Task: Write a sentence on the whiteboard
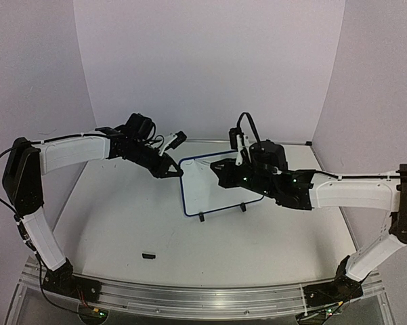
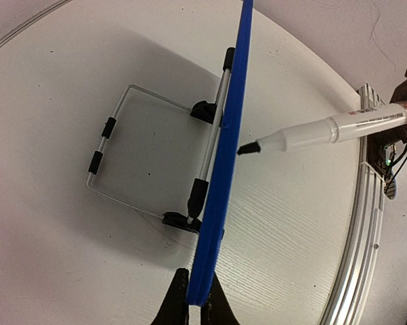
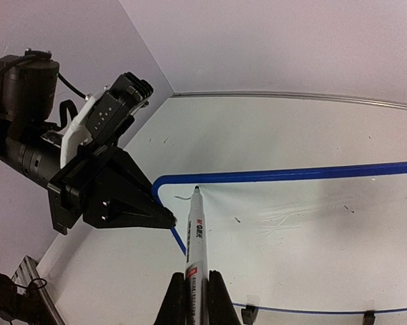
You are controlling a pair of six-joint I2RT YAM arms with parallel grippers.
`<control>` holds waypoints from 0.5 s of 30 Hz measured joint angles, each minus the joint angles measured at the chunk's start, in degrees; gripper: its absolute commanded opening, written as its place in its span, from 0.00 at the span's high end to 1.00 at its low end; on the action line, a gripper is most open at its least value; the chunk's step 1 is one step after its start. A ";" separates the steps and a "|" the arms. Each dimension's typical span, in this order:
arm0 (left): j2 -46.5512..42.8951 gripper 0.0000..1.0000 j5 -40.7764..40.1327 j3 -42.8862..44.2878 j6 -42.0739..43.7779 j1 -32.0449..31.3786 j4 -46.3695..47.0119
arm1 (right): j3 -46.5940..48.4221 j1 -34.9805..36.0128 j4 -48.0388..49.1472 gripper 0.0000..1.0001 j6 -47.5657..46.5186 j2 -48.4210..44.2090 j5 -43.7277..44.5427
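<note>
The whiteboard (image 1: 213,189), white with a thin blue rim, stands upright on two small black feet (image 3: 248,313). My left gripper (image 2: 195,301) is shut on its left rim (image 2: 227,149), also seen from above (image 1: 177,174). My right gripper (image 3: 196,301) is shut on a white marker pen (image 3: 197,240), whose black tip (image 3: 196,189) sits at the board's (image 3: 305,237) upper left corner. The left wrist view shows the tip (image 2: 248,147) just off the board's face. A short thin dark stroke (image 3: 181,198) lies left of the tip. No words of a sentence show.
A wire stand (image 2: 122,159) props the board from behind. A small black piece (image 1: 148,256) lies on the table (image 1: 122,223) toward the front left. An aluminium rail (image 1: 203,298) runs along the near edge. Purple walls close in the back and sides.
</note>
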 measured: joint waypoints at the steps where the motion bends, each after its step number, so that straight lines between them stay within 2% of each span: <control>1: 0.00 1.00 0.00 0.00 0.00 0.00 0.00 | -0.02 0.00 0.01 1.00 -0.07 -0.15 -0.19; 15: 0.00 1.00 0.00 0.01 0.20 -0.08 0.00 | -0.03 0.00 0.00 1.00 -0.20 -0.40 -5.52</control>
